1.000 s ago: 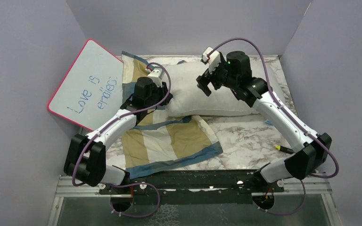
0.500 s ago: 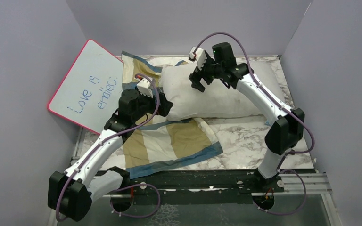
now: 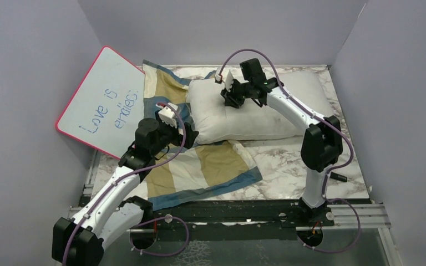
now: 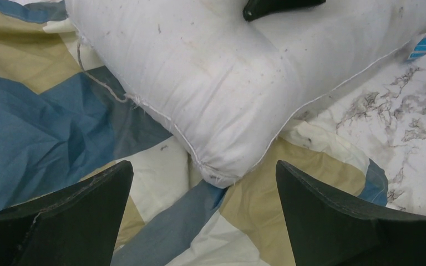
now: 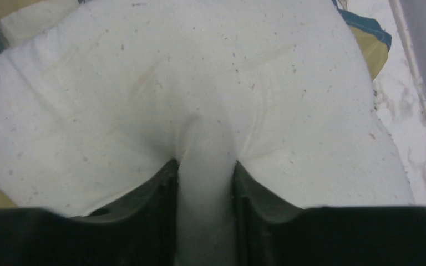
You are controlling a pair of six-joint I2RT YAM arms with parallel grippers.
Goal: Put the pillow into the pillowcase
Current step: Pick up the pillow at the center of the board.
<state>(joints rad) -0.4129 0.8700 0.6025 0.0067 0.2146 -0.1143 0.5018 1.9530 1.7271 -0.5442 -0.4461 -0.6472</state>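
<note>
The white pillow (image 3: 266, 111) lies at the back of the table, its left end resting on the checked blue, tan and cream pillowcase (image 3: 199, 166). My right gripper (image 3: 226, 98) presses down into the pillow's top left part. In the right wrist view its jaws (image 5: 205, 166) are shut on a raised fold of the pillow (image 5: 199, 72). My left gripper (image 4: 204, 166) stands open just short of the pillow's near-left corner (image 4: 222, 72), above the pillowcase (image 4: 44, 122), holding nothing. A small blue tag (image 4: 421, 47) shows at the pillow's edge.
A pink-rimmed whiteboard (image 3: 102, 100) leans against the left wall beside the pillowcase. A dark marker (image 3: 338, 177) lies on the marble tabletop (image 3: 288, 166) at the right. Grey walls close in the left, back and right sides.
My left gripper opened and drew back from the pillow's corner toward the near left. My right arm swung left, dropped onto the pillow and closed on a fold of it.
</note>
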